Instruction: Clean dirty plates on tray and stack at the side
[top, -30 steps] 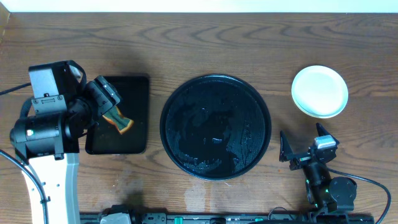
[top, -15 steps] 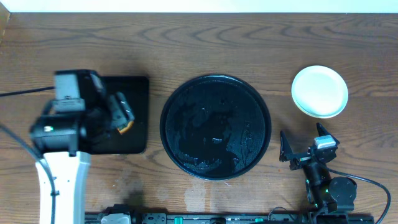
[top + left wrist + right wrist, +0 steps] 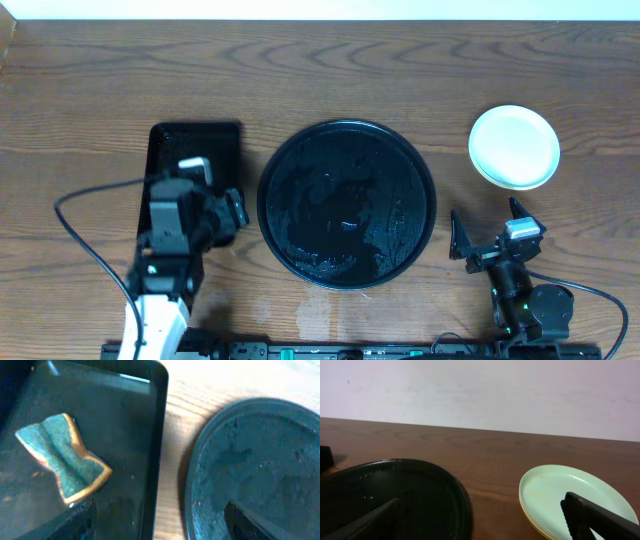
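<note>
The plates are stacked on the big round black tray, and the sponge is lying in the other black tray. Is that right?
Not quite. The plates are stacked on the wooden table, next to the round tray, not on it; the overhead view shows no plates on that tray. The sponge does lie in the other black tray.

Left arm [image 3: 172, 228]: boxy black housing on a white lower link, thin black cable [image 3: 60, 208] looping off it — right arm [image 3: 512, 270] all black, with a small silver block [image 3: 522, 229] and green lights

Plates [image 3: 514, 147] — stacked — right of tray [image 3: 345, 205]
</note>
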`<state>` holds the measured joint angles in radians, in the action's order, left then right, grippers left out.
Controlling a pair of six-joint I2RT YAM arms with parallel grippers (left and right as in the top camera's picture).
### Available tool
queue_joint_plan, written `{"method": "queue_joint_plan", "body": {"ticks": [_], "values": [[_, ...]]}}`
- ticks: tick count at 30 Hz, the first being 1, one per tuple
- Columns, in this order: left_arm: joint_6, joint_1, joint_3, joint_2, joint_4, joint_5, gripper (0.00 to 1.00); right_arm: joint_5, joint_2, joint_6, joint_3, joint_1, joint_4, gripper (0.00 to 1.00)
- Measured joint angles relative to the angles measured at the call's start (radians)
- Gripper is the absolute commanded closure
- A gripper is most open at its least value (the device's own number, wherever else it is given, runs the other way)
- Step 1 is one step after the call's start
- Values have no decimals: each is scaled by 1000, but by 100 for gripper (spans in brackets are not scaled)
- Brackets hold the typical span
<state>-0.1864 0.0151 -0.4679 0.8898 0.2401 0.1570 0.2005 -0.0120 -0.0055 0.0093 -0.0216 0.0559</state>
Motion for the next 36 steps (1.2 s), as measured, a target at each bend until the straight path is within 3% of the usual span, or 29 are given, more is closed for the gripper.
{"method": "queue_joint_plan", "body": {"ticks": [7,15,27,36], "values": [[2,0,186,-135,-201,3,18,0,0,0,0,0,0,1],[2,0,327,-290,-297,3,18,0,0,0,0,0,0,1],[4,0,457,-600,-300,2,18,0,0,0,0,0,0,1],[54,0,460,-738,-240,-5,18,0,0,0,0,0,0,1]]}}
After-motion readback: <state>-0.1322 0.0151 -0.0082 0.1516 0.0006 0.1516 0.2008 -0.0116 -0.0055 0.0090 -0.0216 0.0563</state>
